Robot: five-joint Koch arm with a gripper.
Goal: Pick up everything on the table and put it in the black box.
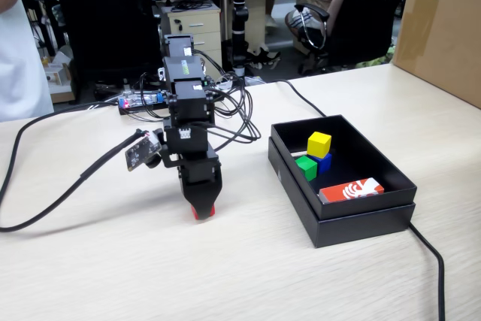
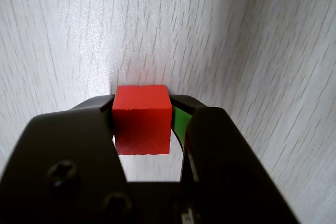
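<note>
My gripper [image 1: 203,212] points straight down at the pale table [image 1: 98,268], left of the black box [image 1: 342,223]. It is shut on the red cube [image 2: 143,119], which fills the gap between the two black jaws in the wrist view; the same red cube [image 1: 204,212] shows at the fingertips, at or just above the tabletop. In the box lie the yellow cube [image 1: 319,143], the blue cube [image 1: 325,162] under it and the green cube [image 1: 307,166] beside them.
A red-orange and white card [image 1: 351,190] lies in the box's near end. Black cables [image 1: 45,197] cross the table on the left, and another runs by the box's right corner. A brown carton [image 1: 443,28] stands at the back right.
</note>
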